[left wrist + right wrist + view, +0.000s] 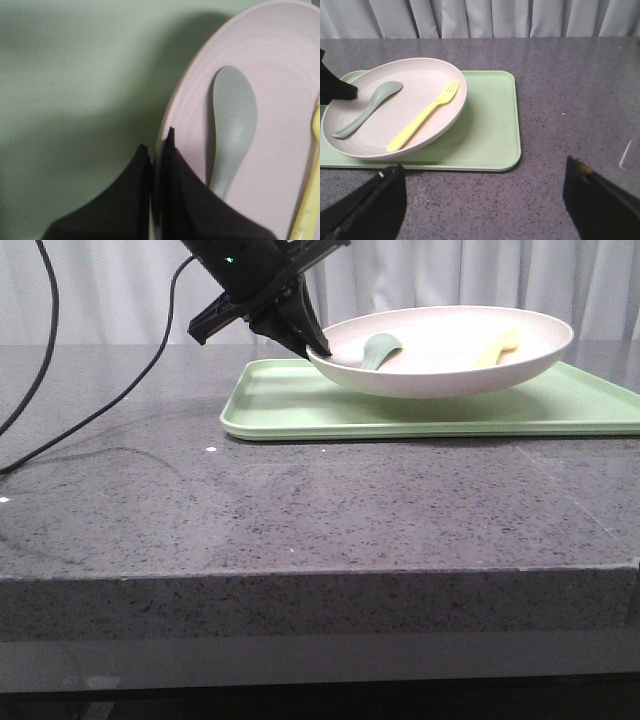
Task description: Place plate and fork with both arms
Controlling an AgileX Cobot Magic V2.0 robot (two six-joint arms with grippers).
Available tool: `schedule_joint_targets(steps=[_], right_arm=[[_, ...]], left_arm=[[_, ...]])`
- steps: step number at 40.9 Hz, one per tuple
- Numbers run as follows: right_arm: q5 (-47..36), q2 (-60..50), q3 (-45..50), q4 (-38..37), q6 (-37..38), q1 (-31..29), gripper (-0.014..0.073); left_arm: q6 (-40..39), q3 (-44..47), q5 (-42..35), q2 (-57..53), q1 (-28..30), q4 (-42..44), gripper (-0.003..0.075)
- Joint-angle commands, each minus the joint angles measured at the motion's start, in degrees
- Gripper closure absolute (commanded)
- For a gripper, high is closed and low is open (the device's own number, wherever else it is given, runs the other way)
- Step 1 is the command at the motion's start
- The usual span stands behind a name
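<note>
The left claw [312,343] is pinching the left rim of the large round cream-white plate [440,365], tilting it above the light green rectangular tray [300,405] while the pale yellow plastic fork [422,117] is lying inside, and the right claw [485,200] is waiting spread wide over the grey tabletop [300,510].

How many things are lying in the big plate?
2. A yellow fork lies across the middle of the plate, and a green spoon lies beside it, nearer the left end effector pinching the rim.

The left gripper [312,341] is clamped tight on the plate [450,365] rim, while the right gripper [485,200] hangs spread wide.
</note>
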Motion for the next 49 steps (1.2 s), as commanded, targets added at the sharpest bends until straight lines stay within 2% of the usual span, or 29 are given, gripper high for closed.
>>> schedule_joint_targets(steps=[1, 9, 20, 25, 31, 40, 42, 49], right_arm=[[-4.61, 0.59, -1.93, 0.10, -0.54, 0.12, -0.0060], [-4.60, 0.59, -1.93, 0.10, -0.54, 0.12, -0.0060], [-4.56, 0.59, -1.93, 0.10, -0.54, 0.12, -0.0060], [-4.35, 0.59, -1.93, 0.10, -0.54, 0.30, -0.0060], [-4.40, 0.59, -1.93, 0.10, -0.54, 1.21, -0.0060], [-4.40, 0.59, -1.93, 0.10, -0.54, 1.21, -0.0060], [-4.40, 0.59, -1.93, 0.10, -0.54, 1.21, -0.0060], [-4.34, 0.59, -1.93, 0.10, -0.54, 1.21, -0.0060]], left_arm=[[-4.21, -2.24, -3.90, -3.15, 0.53, -2.46, 0.0736], [-8.19, -2.24, -4.45, -2.06, 0.52, 0.43, 0.0736], [-14.43, -2.24, -4.92, -2.06, -1.30, 10.91, 0.0736], [-14.52, -2.24, -4.92, -2.06, -1.59, 12.09, 0.0721], [-14.40, -2.24, -5.02, -2.06, -1.59, 12.09, 0.0626], [-11.34, -3.09, -4.87, -2.77, -1.59, 11.88, 0.0391], [-10.29, -3.56, -4.76, -3.58, -1.59, 11.88, 0.0370], [-6.15, -4.54, -4.55, -8.24, -1.21, 14.47, 0.0371]])
